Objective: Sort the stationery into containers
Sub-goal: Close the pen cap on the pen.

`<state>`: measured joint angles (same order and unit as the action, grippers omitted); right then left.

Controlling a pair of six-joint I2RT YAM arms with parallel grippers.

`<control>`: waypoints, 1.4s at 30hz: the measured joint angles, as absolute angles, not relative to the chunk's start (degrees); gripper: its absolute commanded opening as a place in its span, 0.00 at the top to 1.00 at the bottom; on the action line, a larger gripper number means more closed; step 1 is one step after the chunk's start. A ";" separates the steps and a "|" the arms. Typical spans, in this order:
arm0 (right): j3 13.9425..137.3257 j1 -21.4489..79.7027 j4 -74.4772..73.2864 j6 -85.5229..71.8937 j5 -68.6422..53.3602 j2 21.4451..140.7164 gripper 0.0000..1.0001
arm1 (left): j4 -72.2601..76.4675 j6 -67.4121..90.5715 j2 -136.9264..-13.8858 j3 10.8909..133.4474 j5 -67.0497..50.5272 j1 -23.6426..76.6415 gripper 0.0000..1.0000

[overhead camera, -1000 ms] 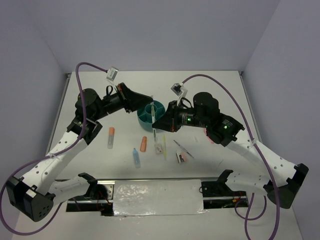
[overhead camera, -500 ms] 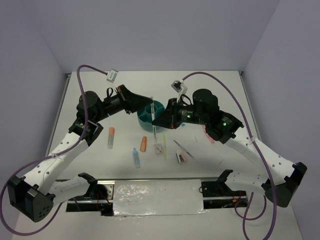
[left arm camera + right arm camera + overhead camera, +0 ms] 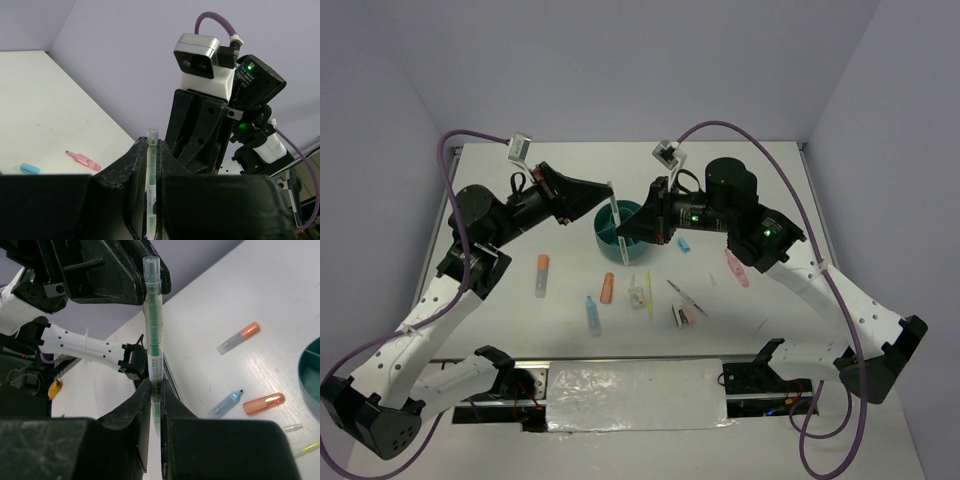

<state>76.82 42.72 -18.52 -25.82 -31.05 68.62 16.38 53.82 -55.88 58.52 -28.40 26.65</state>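
From above, a thin pen hangs tilted over the left side of the teal bowl, with the left gripper and right gripper both pinching it. The left wrist view shows it clamped near its clear cap end. The right wrist view shows the lower barrel nipped; it looks light, stiff and slick, apt to swivel, so mid-barrel seems the safer hold.

Seen from overhead, two white-and-black arms rise from their bases and bend inward until they almost meet. The left arm reaches up and to the right, with the left gripper pointing right. The right arm arches up and to the left, small green lights glowing on its wrist, with the right gripper pointing left and sitting slightly lower. The gripper tips are just beside each other. Each gripper's jaws are nearly closed, pinching a thin pen upright between the fingers.
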 measured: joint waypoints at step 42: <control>80.58 45.89 -17.87 -18.81 -33.61 69.28 1.00 | 6.04 49.84 -56.60 66.13 -35.27 27.42 0.75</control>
<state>80.58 45.89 -17.87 -18.81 -33.61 69.28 6.04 49.84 -56.60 66.13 -35.27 27.42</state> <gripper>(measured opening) 0.130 0.363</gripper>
